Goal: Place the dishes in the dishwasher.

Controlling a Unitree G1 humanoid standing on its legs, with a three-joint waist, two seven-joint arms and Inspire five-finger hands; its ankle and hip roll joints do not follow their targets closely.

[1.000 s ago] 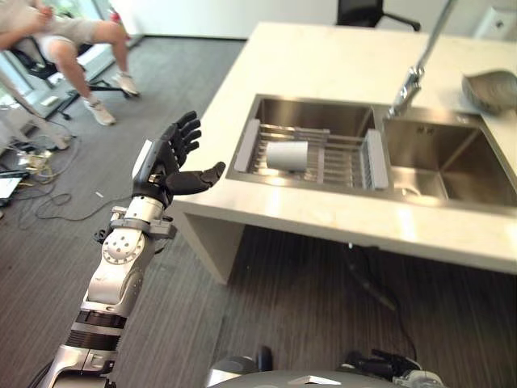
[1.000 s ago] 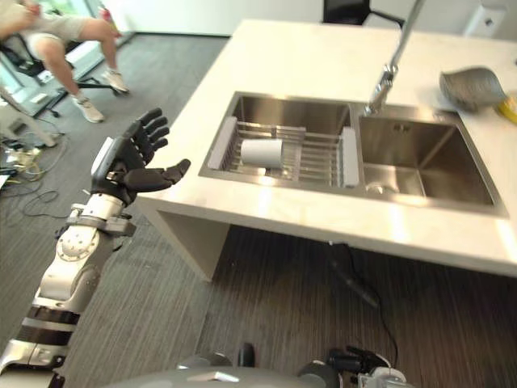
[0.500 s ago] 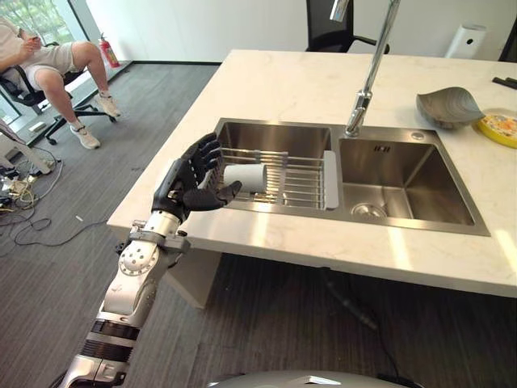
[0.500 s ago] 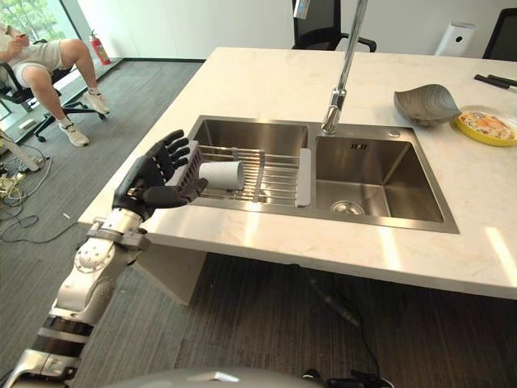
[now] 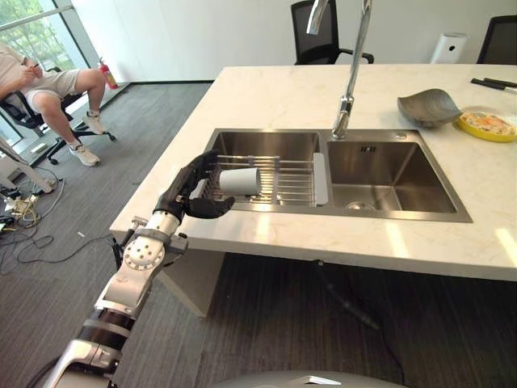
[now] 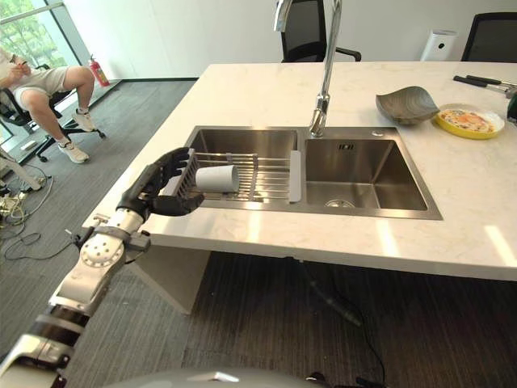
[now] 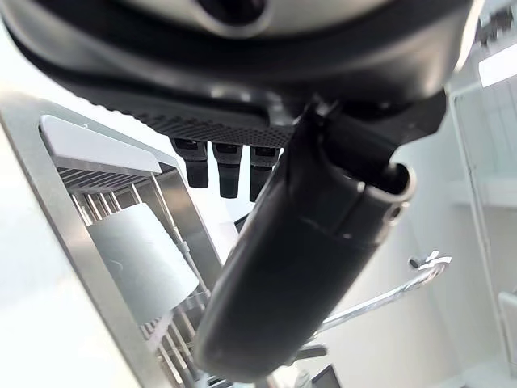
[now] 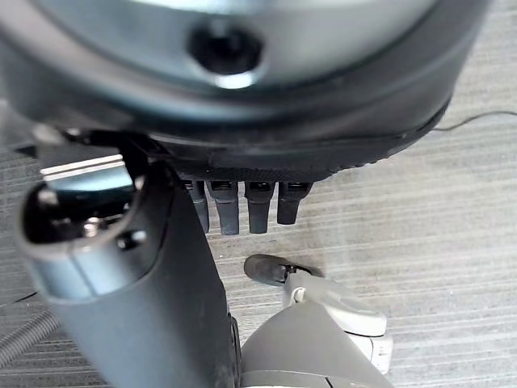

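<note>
A white cup (image 5: 240, 180) lies on its side in a wire rack (image 5: 283, 179) set across the left basin of a steel sink (image 5: 388, 182). My left hand (image 5: 191, 195) hovers over the counter edge just left of the rack, open, fingers reaching toward the cup without touching it. The left wrist view has the cup (image 7: 141, 260) past the thumb (image 7: 299, 267), among the rack's wires. A grey bowl (image 5: 428, 105) and a yellow plate (image 5: 487, 123) rest on the counter at the far right. My right hand (image 8: 242, 206) hangs open over the floor.
A tall faucet (image 5: 349, 81) rises between the two basins. The pale counter (image 5: 275, 93) spreads behind the sink. A person (image 5: 48, 81) sits on a chair at far left, and black office chairs (image 5: 319, 32) stand behind the counter.
The camera has shifted, bringing the whole sink into view. My left hand has moved from beside the counter corner up to the rack's left end, close to the cup.
</note>
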